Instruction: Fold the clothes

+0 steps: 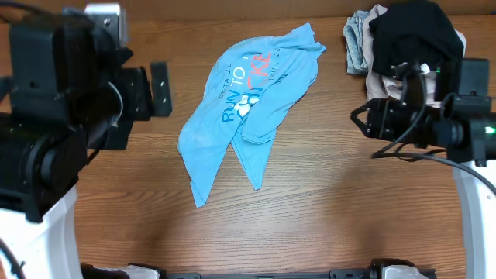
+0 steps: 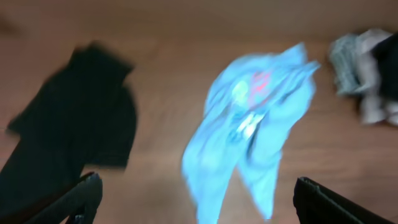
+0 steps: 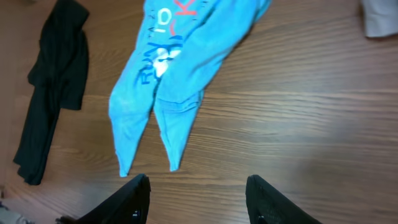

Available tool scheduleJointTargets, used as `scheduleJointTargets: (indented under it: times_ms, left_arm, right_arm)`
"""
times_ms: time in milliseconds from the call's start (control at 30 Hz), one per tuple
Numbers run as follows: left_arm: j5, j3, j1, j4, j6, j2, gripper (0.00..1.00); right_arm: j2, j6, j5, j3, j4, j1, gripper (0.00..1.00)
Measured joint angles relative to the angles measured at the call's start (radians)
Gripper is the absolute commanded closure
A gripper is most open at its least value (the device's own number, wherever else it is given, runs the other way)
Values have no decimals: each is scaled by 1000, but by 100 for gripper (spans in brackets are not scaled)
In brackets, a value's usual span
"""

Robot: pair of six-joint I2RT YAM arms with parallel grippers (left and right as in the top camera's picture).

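Light blue T-shirt (image 1: 252, 108) at middle of table (image 1: 349, 209), rumpled, not yet folded. In overhead view we read long axis as diagonal: wide end upper right, two tapering tails toward lower left. Cloth doubled over itself along axis; "RUN TO" lettering runs along it, red-orange letters beside. Well apart, black garment (image 3: 56, 81), left of shirt in right wrist view. Fingers of left gripper (image 2: 198, 186) spread wide, holding nothing; right gripper (image 3: 198, 183) part open, also empty; we see neither touching cloth
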Motion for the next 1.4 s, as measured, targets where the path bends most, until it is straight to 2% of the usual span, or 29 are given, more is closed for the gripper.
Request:
scheduleJointTargets:
  times_ms: [67,233,400,500,767,867,1067,1400]
  left_arm:
    - [-31,-40,0,-35,-42,19,0]
    - [-64,-251,0,-13,-133,71,0]
    - [-69,-532,0,114,-180,75,0]
    - [-61,-702,0,219,-193,76,5]
    - [-7,-1091,32,523,-247,76,37]
    - [21,-1201,72,649,-251,76,44]
    - [77,-1324,111,849,-231,80,48]
    - [128,-1339,111,916,-198,221,47]
  right_arm:
    - [0,32,27,-2,13,45,47]
    - [1,134,164,-33,23,152,47]
    - [12,196,255,-74,54,169,46]
    - [31,209,278,-91,66,169,46]
    - [68,220,295,-98,78,169,46]
    - [76,220,296,-98,80,169,46]
    - [96,220,299,-98,79,169,46]
    - [97,223,299,-98,82,169,46]
